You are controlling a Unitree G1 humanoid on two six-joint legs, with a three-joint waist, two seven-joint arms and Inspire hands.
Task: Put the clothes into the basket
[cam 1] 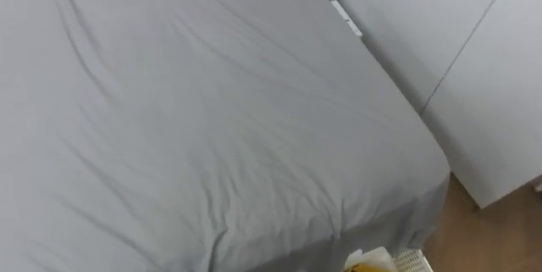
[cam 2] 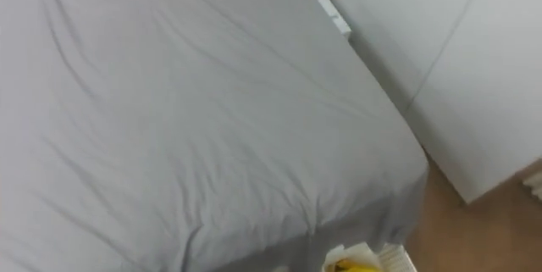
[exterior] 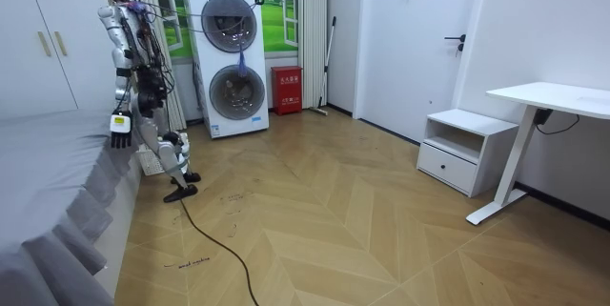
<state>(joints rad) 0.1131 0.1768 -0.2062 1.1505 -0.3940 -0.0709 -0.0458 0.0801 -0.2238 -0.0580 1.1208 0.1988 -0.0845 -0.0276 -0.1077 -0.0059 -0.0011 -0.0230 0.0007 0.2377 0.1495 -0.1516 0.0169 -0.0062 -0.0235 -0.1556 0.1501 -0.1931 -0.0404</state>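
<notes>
Basket (cam 1: 413, 260), white, at grey bed (cam 1: 195, 119) corner, yellow cloth (cam 1: 366, 265) inside. Robot stands bedside; left hand (exterior: 119, 137) hangs by bed edge, fingers open.

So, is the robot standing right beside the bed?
Yes, the room view shows it standing on the wood floor at the edge of the grey bed.

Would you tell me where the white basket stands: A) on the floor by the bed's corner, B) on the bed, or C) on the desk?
A: the basket shows on the wooden floor just past the corner of the grey bed.
</notes>
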